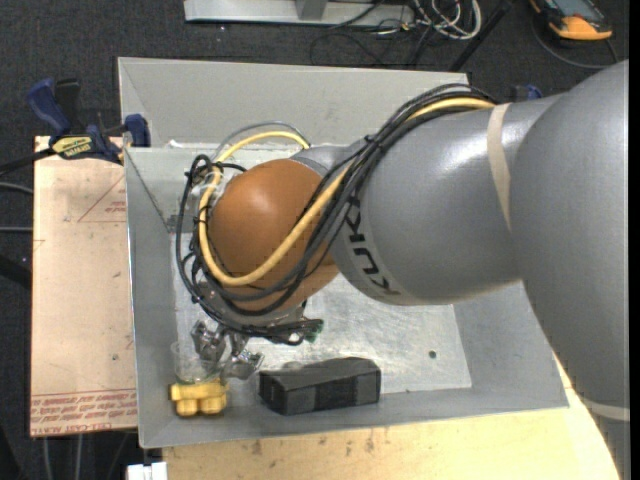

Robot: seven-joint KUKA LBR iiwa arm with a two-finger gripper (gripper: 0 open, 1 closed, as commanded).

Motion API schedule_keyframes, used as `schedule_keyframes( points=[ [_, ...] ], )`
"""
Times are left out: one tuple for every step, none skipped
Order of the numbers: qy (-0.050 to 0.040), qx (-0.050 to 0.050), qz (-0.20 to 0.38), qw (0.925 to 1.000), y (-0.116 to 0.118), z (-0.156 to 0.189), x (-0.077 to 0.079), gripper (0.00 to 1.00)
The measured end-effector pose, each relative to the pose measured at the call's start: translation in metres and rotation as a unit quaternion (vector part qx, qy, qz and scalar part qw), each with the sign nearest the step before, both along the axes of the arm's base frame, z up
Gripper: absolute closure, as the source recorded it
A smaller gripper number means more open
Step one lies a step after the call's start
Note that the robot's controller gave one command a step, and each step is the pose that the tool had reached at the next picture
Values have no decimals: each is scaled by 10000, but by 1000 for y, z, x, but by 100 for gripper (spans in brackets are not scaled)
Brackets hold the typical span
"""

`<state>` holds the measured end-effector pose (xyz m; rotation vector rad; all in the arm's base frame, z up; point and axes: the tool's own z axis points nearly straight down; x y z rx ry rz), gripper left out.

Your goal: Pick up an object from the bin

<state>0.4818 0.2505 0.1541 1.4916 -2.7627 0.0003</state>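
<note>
Yellow lump (198, 397) at bin (150, 308) corner, claw (222, 353) just beside, black block (320, 385) near

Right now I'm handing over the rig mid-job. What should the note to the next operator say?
Tool: low in the near-left corner of the bin, under the orange wrist cover. I cannot tell whether it grips anything.
Things: the small yellow knobbed block lies just below-left of the tool, by the front wall. The black rectangular block lies flat to its right.
Done: the tool is down among the things.
Left: secure one thing, probably the yellow one, and lift it clear.
</note>
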Motion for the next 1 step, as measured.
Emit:
schedule_keyframes(
  points=[
    [-30, 26, 60, 10000, 1, 64, 6, 100]
  ],
)
